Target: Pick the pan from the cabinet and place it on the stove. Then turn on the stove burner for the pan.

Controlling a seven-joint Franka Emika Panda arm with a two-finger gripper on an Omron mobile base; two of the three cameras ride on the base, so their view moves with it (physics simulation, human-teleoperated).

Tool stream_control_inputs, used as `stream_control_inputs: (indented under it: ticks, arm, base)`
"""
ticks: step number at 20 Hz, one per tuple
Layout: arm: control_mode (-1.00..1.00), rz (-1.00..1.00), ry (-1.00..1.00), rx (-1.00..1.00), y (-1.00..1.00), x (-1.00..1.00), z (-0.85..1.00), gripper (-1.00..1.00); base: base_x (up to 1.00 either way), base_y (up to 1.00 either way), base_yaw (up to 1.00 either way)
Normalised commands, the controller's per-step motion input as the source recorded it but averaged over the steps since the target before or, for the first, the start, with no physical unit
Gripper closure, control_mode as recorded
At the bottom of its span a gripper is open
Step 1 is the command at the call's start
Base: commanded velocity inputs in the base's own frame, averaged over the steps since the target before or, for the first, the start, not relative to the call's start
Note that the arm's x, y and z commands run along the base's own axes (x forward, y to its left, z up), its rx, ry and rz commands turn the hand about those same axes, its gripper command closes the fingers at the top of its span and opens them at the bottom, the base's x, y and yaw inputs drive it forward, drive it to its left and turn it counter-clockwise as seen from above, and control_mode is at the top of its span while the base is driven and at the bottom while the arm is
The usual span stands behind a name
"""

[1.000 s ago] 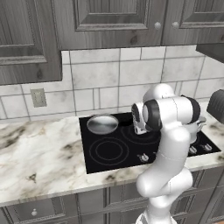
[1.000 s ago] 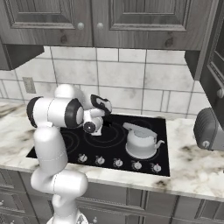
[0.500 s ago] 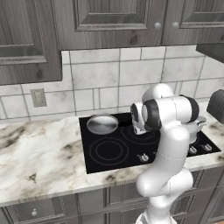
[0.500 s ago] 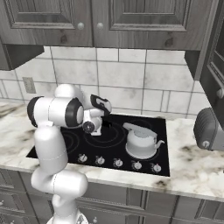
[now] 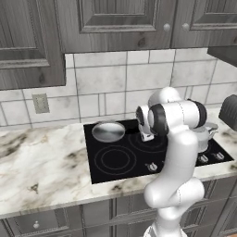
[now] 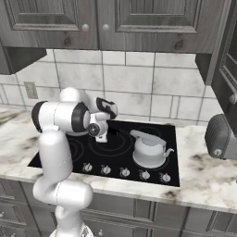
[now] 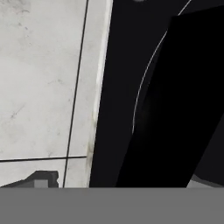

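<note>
The silver pan [image 5: 108,131] sits on the back left ring of the black stove [image 5: 115,159], its bowl empty. My gripper [image 5: 147,135] hangs just to the right of the pan, low over the cooktop, and points down at the glass [image 6: 101,136]. In the hand view my gripper [image 7: 122,181] is open, with its fingertips [image 7: 41,178] far apart. A broad black bar [image 7: 175,100], which looks like the pan's handle, runs between them untouched. The cabinet [image 5: 125,23] above has both doors shut [image 6: 152,23].
A silver-white kettle [image 6: 148,150] stands on the front right ring, close to my arm. A row of knobs [image 6: 125,172] lines the stove's front edge. A dark toaster [image 6: 222,136] stands on the counter at the right. Tiled backsplash [image 7: 43,87] rises behind the stove.
</note>
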Motion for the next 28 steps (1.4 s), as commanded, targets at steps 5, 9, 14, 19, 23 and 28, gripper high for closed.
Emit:
stream_control_inputs:
  ticks: [5, 9, 14, 19, 23, 28]
  arm:
    - [-1.0, -0.02, 0.11, 0.0, 0.03, 0.0, -0.32, -1.0]
    - [-1.0, -0.03, 0.12, 0.0, 0.01, -0.04, -0.21, -1.0]
    - [-1.0, -0.05, 0.14, 0.0, 0.0, -0.24, -0.01, -1.0]
    - [-1.0, -0.05, 0.09, 0.0, 0.0, -0.16, 0.06, -1.0]
    - [-1.0, -0.04, 0.05, 0.0, -0.01, -0.05, 0.2, -1.0]
    - [-1.0, -0.03, 0.08, 0.0, -0.06, -0.04, 0.23, -1.0]
  base:
    - [0.0, 0.0, 0.0]
    - [0.0, 0.0, 0.0]
    - [0.0, 0.0, 0.0]
    - [0.0, 0.0, 0.0]
    - [0.0, 0.0, 0.0]
    - [0.0, 0.0, 0.0]
